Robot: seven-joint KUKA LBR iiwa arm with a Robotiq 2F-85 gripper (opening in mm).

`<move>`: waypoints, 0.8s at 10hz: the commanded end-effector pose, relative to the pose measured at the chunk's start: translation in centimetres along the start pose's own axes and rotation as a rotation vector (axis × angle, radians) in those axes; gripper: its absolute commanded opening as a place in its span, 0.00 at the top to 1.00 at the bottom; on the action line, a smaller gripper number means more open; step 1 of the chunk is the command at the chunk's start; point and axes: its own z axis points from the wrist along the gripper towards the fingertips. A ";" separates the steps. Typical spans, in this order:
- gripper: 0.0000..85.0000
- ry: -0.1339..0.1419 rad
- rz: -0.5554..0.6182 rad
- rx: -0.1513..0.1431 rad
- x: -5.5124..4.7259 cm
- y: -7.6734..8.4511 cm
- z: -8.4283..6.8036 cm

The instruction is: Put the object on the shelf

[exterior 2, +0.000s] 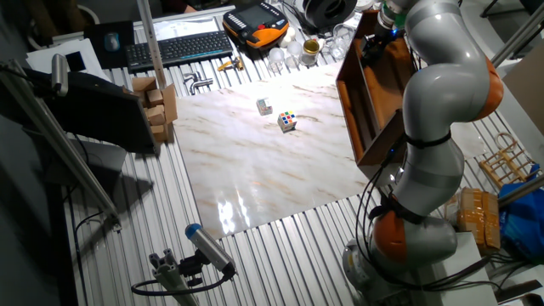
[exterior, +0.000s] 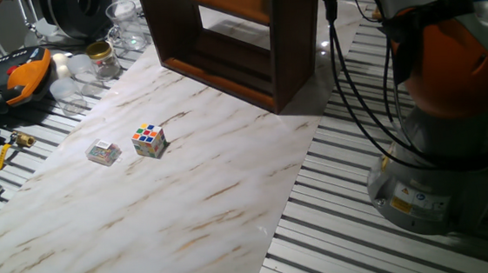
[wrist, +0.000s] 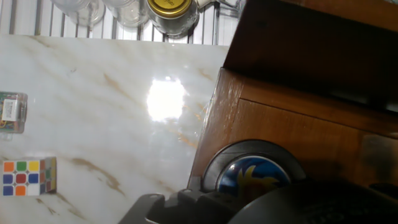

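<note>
Item one, the object [wrist: 256, 173]: a round black disc with a blue and yellow emblem, low in the hand view right of centre, lying flat against the brown board of the shelf [wrist: 292, 118], its lower edge cut off by the dark body of my gripper [wrist: 205, 208] along the bottom edge. My fingertips do not show clearly in any view, so I cannot tell whether they are spread or closed on the disc. Item two, the shelf [exterior: 218, 34]: a dark wooden open-fronted unit, upper centre of one fixed view, standing at the far edge of the marble table top [exterior: 146, 223]; in the other fixed view it sits at upper right [exterior 2: 370, 102] with my grey arm [exterior 2: 438, 93] curving over it. Item three, a Rubik's cube [exterior: 148, 140]: left of centre on the marble, apart from the shelf; lower left in the hand view [wrist: 28, 177]. Item four, a small clear box [exterior: 103, 153]: just to the left of the cube, not touching it; at the left edge of the hand view [wrist: 12, 112]. Item five, a glass jar with a gold lid [exterior: 99, 54]: upper left, beyond the marble, among other clear glassware. Item six, an orange and black handheld unit [exterior: 13, 80] at far left.
</note>
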 end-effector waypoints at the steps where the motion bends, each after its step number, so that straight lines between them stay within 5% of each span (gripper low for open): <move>1: 1.00 0.000 0.000 -0.007 -0.1 0.0 0.2; 4: 1.00 -0.007 0.012 -0.022 -0.2 -0.1 0.2; 6: 0.60 -0.025 0.026 -0.019 -0.1 -0.2 0.2; 8: 0.60 -0.036 0.030 -0.012 -0.2 -0.2 0.2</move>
